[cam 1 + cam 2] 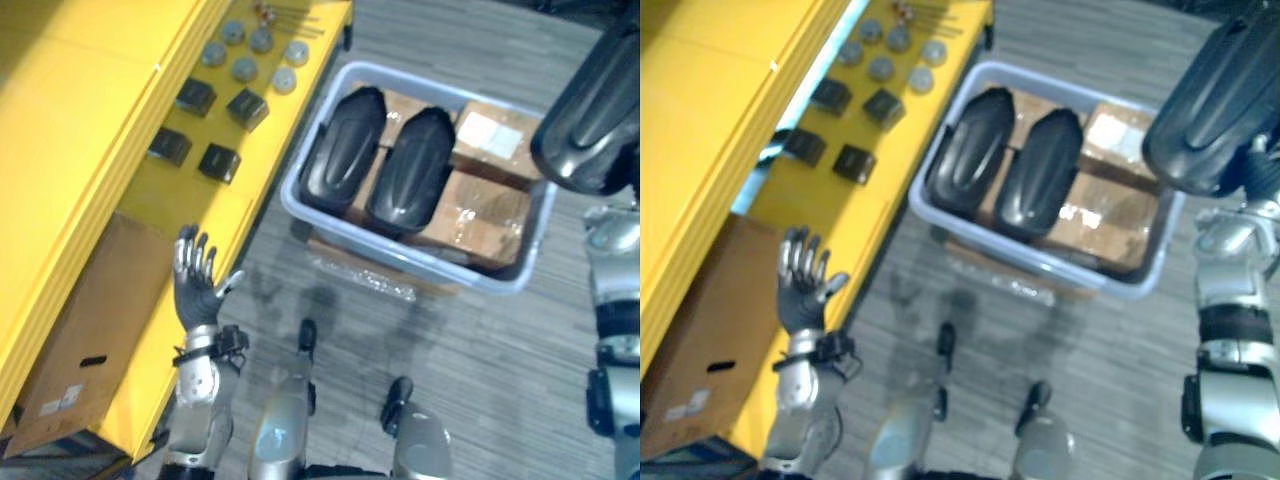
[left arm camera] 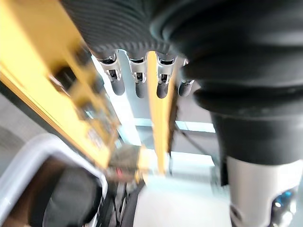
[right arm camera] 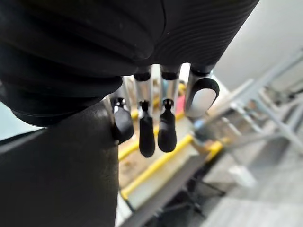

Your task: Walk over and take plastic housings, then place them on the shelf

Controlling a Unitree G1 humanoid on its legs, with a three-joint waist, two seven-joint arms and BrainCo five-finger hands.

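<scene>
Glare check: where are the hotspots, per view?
Left eye view: sheen streaks on the plastic housings in the grey bin, glints on the taped cardboard box. Left wrist view: strong backlight past the left robot hand.

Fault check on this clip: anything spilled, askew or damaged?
Nothing stands out. Two housings lie side by side on boxes in the bin, a third is raised at the right robot hand, small parts sit in rows on the shelf, and the left robot hand is open beside it.
</scene>
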